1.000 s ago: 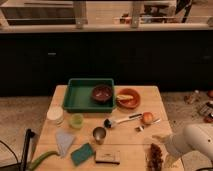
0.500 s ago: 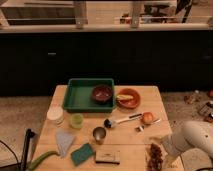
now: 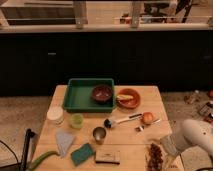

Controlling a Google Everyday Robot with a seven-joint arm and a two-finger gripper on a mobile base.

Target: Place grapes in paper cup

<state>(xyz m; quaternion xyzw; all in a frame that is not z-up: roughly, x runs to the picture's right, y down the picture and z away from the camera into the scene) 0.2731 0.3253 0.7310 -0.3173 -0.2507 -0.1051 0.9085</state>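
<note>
The grapes (image 3: 156, 155), a dark reddish knobbly bunch, lie at the front right corner of the wooden table (image 3: 150, 95). My gripper (image 3: 167, 149) comes in from the right on a white arm (image 3: 197, 136) and sits right beside the grapes, at their right edge. A white paper cup (image 3: 55, 115) stands at the table's left edge, far from the gripper.
A green tray (image 3: 77, 95) holds a dark bowl (image 3: 102, 93). An orange bowl (image 3: 128, 98), a brush (image 3: 121, 120), a round orange-red fruit (image 3: 147, 117), a green cup (image 3: 76, 120), a metal cup (image 3: 99, 134), a green sponge (image 3: 82, 153) and a small box (image 3: 107, 156) are on the table.
The white arm has shifted slightly up near the table's front right corner. The grapes lie where they were.
</note>
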